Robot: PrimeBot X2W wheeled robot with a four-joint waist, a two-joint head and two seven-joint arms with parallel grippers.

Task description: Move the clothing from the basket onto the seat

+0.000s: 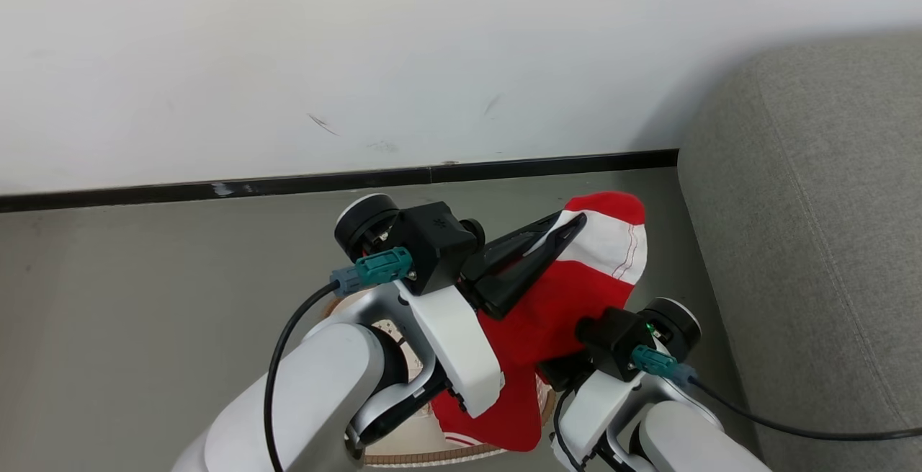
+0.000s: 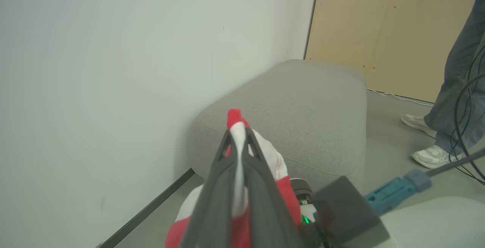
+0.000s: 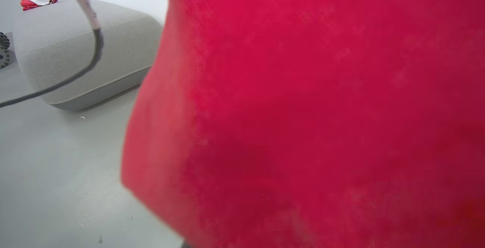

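The left gripper rises from the bottom edge, its two dark fingers pressed together on a fold of the red-and-white garment — a red tip of cloth pokes out above the fingertips, and more hangs on both sides. Beyond it the grey seat stands close against the white wall, a dark skirting board running along its foot. At lower right sits a dark grey block with a teal connector. Farther right, a person's legs in jeans and white shoes stand before a pale wooden panel.
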